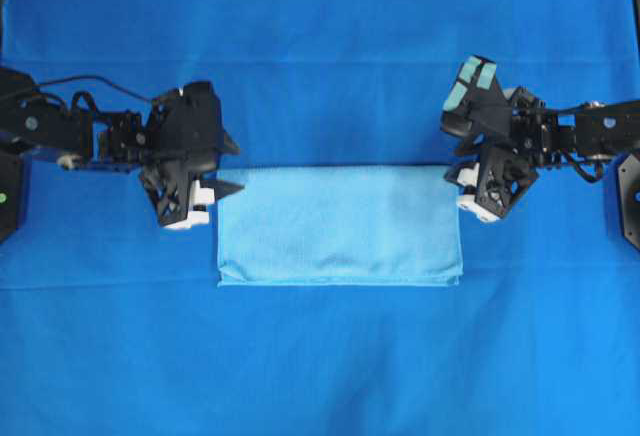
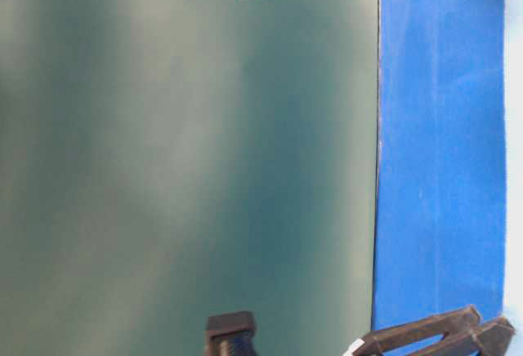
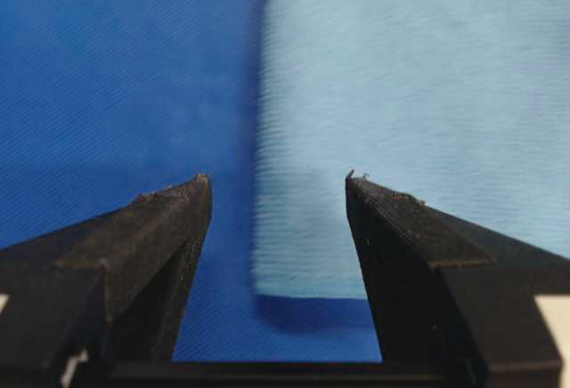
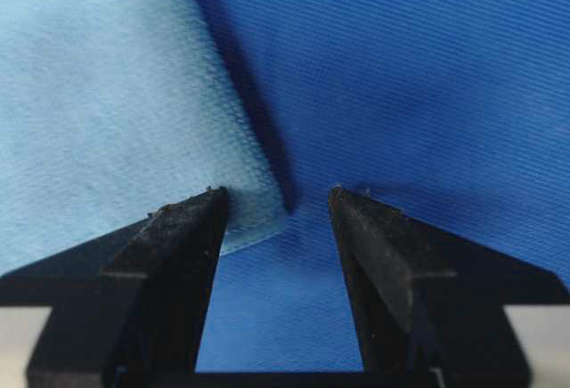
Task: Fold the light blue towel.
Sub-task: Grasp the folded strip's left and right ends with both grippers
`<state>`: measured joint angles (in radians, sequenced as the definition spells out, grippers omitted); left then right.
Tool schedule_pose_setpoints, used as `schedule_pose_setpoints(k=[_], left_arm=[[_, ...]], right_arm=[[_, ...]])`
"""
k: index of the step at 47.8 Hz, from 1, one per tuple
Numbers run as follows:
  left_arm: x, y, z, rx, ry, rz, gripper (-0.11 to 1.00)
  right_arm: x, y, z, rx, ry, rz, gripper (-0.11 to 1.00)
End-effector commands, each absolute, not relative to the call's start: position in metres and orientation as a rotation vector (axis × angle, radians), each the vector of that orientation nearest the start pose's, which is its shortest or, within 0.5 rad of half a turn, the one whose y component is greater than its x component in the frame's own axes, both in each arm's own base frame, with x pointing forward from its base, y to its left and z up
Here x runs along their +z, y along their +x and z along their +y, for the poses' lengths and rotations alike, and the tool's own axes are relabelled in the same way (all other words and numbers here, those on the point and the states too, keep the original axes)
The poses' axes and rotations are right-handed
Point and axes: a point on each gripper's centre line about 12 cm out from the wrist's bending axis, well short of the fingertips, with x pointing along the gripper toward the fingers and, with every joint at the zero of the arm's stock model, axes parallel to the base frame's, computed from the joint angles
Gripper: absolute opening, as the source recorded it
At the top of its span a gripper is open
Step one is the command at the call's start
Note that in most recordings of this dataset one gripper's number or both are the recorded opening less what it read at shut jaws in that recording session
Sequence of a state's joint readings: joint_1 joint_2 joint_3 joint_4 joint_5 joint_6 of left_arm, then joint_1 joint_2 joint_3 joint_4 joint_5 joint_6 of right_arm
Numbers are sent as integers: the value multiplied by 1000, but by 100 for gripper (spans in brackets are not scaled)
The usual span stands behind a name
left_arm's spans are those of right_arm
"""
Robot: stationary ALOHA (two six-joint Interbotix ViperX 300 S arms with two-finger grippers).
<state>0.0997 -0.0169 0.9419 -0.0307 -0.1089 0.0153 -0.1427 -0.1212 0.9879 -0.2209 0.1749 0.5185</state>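
The light blue towel (image 1: 338,224) lies flat as a wide rectangle in the middle of the overhead view, its long doubled edge nearest the front. My left gripper (image 1: 236,166) stands open at the towel's far left corner, nothing between its fingers. In the left wrist view the towel's corner (image 3: 303,246) lies below the gap of the left gripper (image 3: 276,179). My right gripper (image 1: 448,151) stands open at the far right corner. In the right wrist view the towel's corner (image 4: 249,210) sits by the left finger of the right gripper (image 4: 276,192), not held.
A deep royal-blue cloth backdrop (image 1: 320,46) covers the whole table under the towel. The table-level view shows mostly a grey-green wall, a strip of the backdrop (image 2: 441,168) and dark arm parts (image 2: 433,335) at the edge.
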Motion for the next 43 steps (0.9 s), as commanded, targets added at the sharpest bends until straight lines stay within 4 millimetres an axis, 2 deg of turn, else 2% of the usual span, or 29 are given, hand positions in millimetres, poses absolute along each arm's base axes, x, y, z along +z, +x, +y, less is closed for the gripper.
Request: schedule_pose_setpoints(k=[1,8,13,16,22,36,43], left_arm=[[105,320,34,107,-52,800,59],[94,321,29,94,-50,840,56],[88,317,26,85,-51,899,44],[87,315,25,80,-50,936,28],[85,315,25,78,-51,975,3],[91,321,25,79,-54,968,3],[115,325,22,67,-49,947,3]], right_arm=[[106,280,-46,-315,319,982,56],[101,282,-47,-315,320,993,55],[101,283,-46,-310,313,994,49],[102,284,-46,-308,309,992,37],[102,284,-46,-306,306,991,4],[105,285,-44,-297,303,981,3],[121,284,-42,-304,300,969,3]])
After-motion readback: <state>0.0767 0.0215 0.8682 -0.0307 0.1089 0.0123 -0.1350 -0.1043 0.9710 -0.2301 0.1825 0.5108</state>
